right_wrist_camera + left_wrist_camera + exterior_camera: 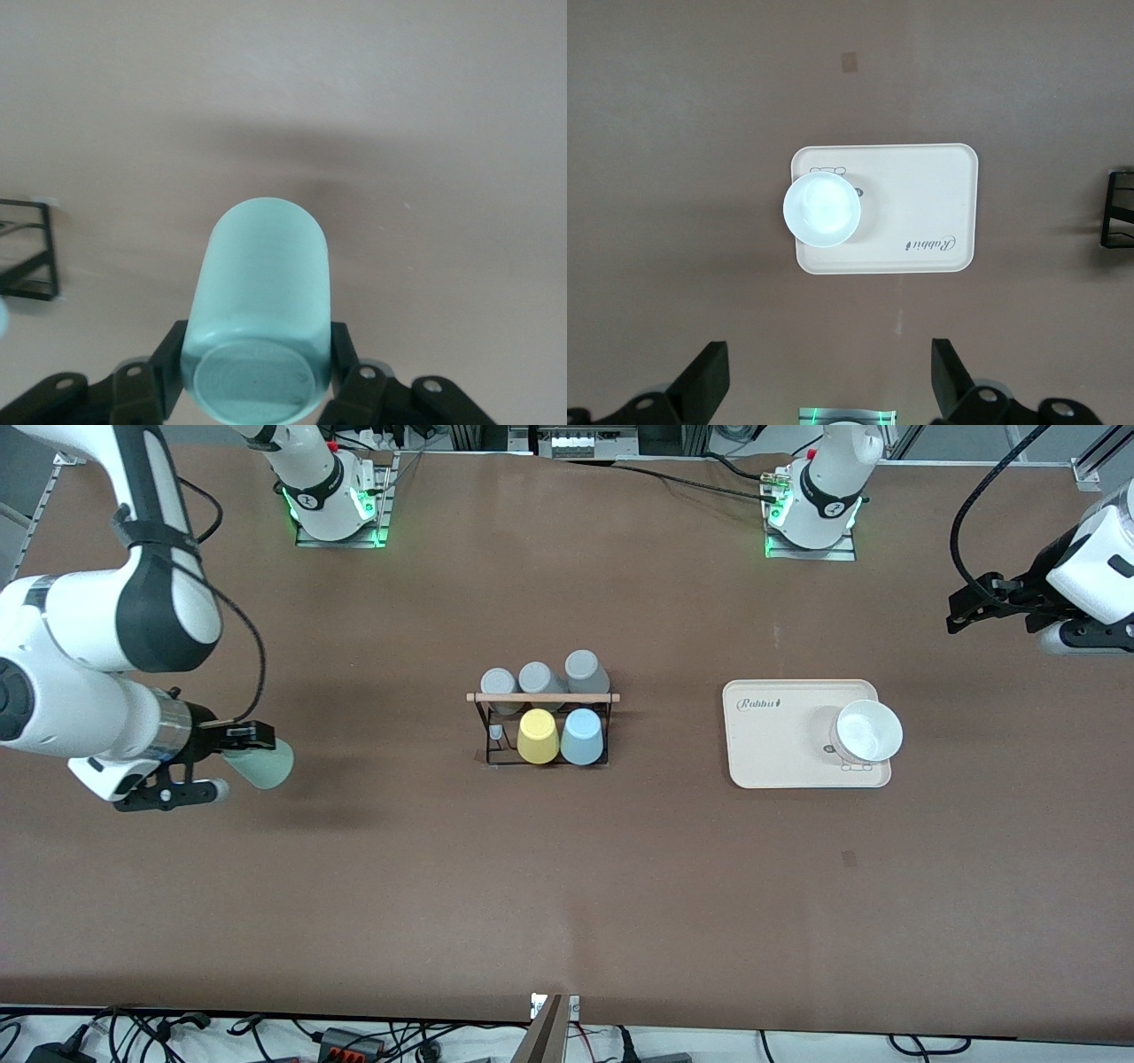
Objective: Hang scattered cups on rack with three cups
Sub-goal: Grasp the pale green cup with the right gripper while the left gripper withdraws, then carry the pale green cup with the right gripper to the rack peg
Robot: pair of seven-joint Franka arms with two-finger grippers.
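My right gripper (232,762) is shut on the pale mint-green cup (263,763), holding it upside down in the air over the right arm's end of the table. In the right wrist view the fingers (170,365) clamp the cup (261,283) near its base. The black wire rack (542,698) with its wooden rod stands mid-table and carries three grey cups (540,678), a yellow cup (538,736) and the light blue cup (582,737). Its corner (35,252) shows beside the held cup. My left gripper (970,611) waits open and empty in the air near the left arm's end (828,376).
A cream tray (771,748) lies between the rack and the left arm's end, with a white bowl (869,730) on it. The left wrist view looks down on this tray (921,190) and bowl (822,209). Cables run along the table's near edge.
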